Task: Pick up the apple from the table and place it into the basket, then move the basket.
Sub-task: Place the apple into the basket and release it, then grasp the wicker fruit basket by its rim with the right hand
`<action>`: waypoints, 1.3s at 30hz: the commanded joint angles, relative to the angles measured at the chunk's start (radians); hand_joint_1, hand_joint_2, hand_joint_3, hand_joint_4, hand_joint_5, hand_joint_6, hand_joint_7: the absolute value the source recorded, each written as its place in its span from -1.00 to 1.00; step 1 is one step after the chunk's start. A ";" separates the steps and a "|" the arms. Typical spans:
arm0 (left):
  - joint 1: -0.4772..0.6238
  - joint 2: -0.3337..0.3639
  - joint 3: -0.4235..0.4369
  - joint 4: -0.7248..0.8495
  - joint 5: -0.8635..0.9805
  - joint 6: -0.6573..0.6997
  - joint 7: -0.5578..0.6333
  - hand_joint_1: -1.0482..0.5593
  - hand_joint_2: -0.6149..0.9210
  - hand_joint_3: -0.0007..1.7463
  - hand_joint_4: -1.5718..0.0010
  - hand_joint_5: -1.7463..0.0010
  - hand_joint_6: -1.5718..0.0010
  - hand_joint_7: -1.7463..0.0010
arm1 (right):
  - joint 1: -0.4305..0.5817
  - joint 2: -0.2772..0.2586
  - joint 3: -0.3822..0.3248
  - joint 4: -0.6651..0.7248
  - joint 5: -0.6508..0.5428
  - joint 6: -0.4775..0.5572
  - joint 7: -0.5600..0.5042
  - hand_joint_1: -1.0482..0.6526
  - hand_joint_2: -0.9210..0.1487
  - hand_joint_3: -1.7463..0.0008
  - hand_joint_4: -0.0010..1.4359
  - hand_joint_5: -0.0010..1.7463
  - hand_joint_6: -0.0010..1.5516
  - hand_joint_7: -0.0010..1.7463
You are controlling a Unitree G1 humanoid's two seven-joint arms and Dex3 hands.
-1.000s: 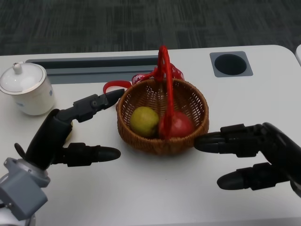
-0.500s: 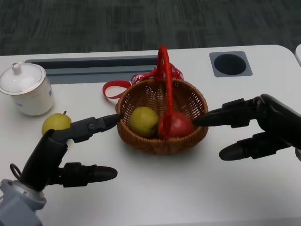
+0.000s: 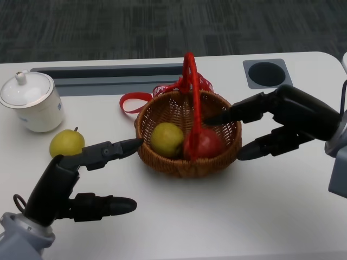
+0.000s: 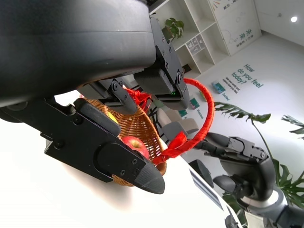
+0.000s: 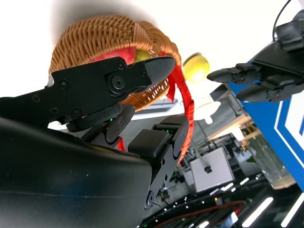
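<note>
With its fingers spread and nothing between them, the right hand [image 3: 282,122] is held at the far-right side of the basket [image 3: 187,135], one finger reaching over the rim toward the red handle [image 3: 191,97] and another lying below, outside the woven wall. This placement is judged to be a bracketing of the rim or handle in readiness for moving the basket, since the apple is already inside. No contact with the wicker can be confirmed from the head view, and in the right wrist view the fingers are seen just beside the rim and handle rather than clearly closed on them.

The left hand [image 3: 76,176] is likewise held open and empty, one fingertip pointed at the basket's near-left rim, touching it or just short of it, and a lower finger stretched over the desk [image 3: 217,216]. It is probably set there to steady the basket from the opposite side.

The red apple [image 3: 205,145] is seen in the basket's right half, partly crossed by the handle, smooth and glossy. A yellow-green fruit [image 3: 166,138] lies beside it in the left half. A second yellow-green fruit [image 3: 66,143] is left on the desk, near a white lidded cup [image 3: 30,103].
</note>
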 commanded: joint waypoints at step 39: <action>0.069 -0.027 0.020 -0.107 -0.031 -0.035 0.039 -0.39 0.80 -1.00 -0.21 0.94 -0.10 0.97 | -0.123 0.064 0.542 0.160 -0.587 0.369 -0.514 -0.62 -0.95 1.00 0.11 -0.98 -0.13 -0.98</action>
